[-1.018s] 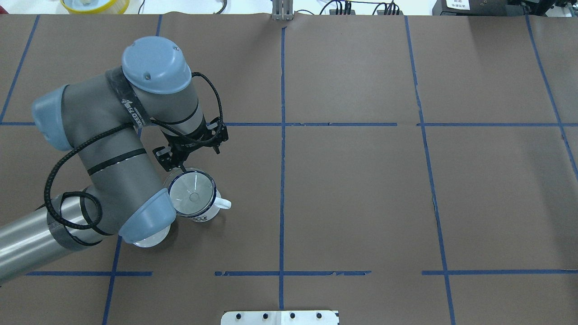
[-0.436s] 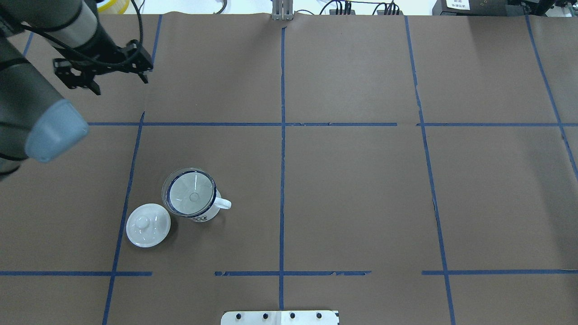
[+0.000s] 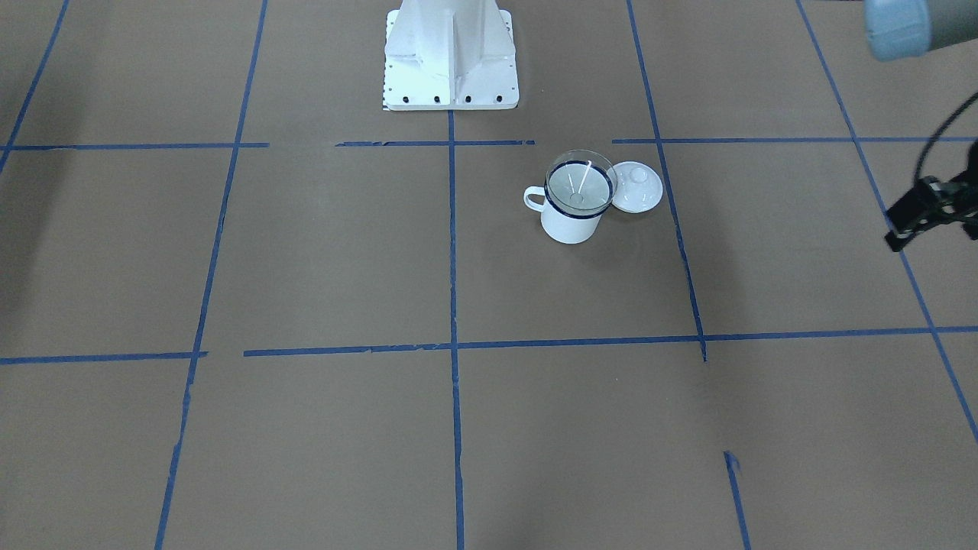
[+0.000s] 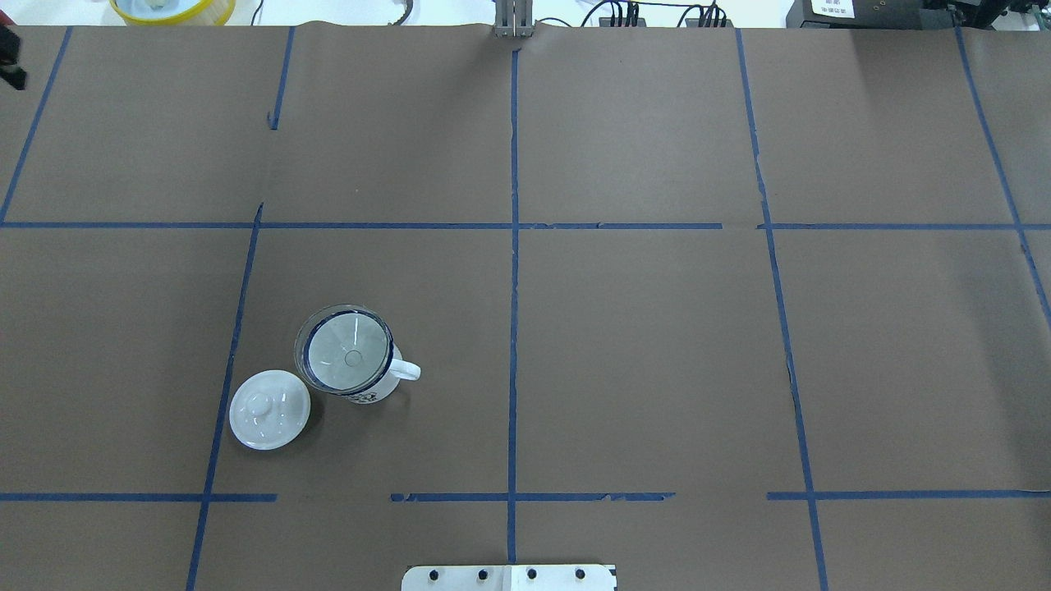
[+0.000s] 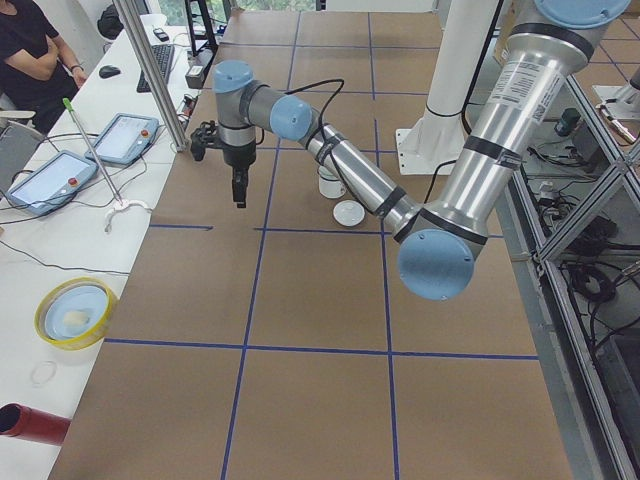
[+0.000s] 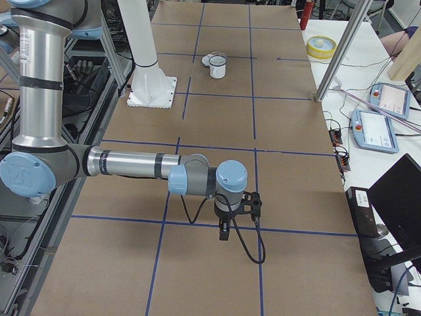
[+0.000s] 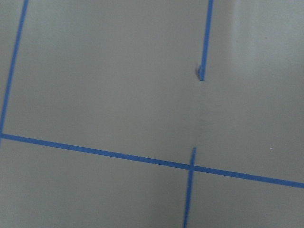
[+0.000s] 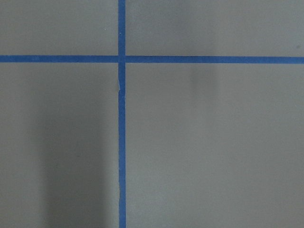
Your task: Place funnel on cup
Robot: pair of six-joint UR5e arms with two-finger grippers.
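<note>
The clear funnel (image 4: pixel 348 353) sits in the mouth of the white cup (image 4: pixel 367 395) with the dark blue rim, left of the table's middle. Both show in the front-facing view too, the funnel (image 3: pixel 579 180) on the cup (image 3: pixel 569 227). My left gripper (image 5: pixel 238 192) hangs over the far left part of the table, well away from the cup; I cannot tell whether it is open or shut. My right gripper (image 6: pixel 223 232) hangs over the right end of the table, far from the cup (image 6: pixel 217 68); I cannot tell its state either. Both wrist views show only bare table.
A white domed lid (image 4: pixel 269 409) with a knob lies flat right beside the cup, on its side away from the handle. The robot's white base (image 3: pixel 451 57) stands at the table's near edge. A yellow-rimmed dish (image 5: pixel 68 313) and tablets (image 5: pixel 122 137) lie beyond the far edge.
My left arm has pulled back from the cup, up and to the far left, almost out of the overhead view. The funnel stays on the cup. The lid is uncovered.
</note>
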